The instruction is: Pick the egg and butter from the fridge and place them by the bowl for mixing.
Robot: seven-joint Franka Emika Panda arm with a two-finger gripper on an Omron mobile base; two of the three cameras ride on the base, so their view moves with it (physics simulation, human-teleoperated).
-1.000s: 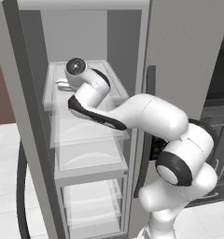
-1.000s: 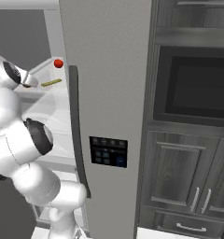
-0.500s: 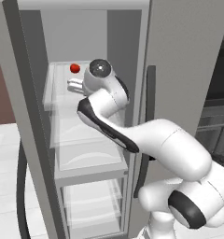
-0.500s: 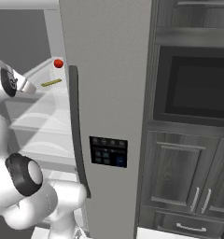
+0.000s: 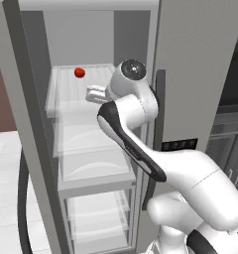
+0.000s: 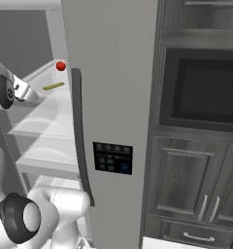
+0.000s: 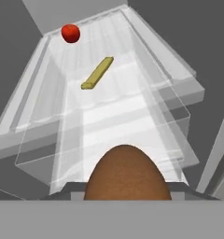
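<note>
While the brown egg point(image 7: 127, 172) sits right at the base of the hand view, between where the fingertips would rise, the gripper point(image 5: 93, 93) appears to be grasping it, though the fingers themselves are covered by the egg and cannot be made out. Judged from this, the first pick looks made but no delivery is done: the hand is at the front of the fridge's point(image 6: 113, 73) upper shelf point(image 7: 53, 107). The butter point(image 7: 97, 73) lies untouched further back on that shelf, with a red ball point(image 7: 70, 33) behind it near the fridge's rear wall. Both items must yet be set beside the bowl. In the left base view the arm's own wrist covers the egg and butter; in the right base view the arm behind the gripper is cut off by the frame's left edge.
</note>
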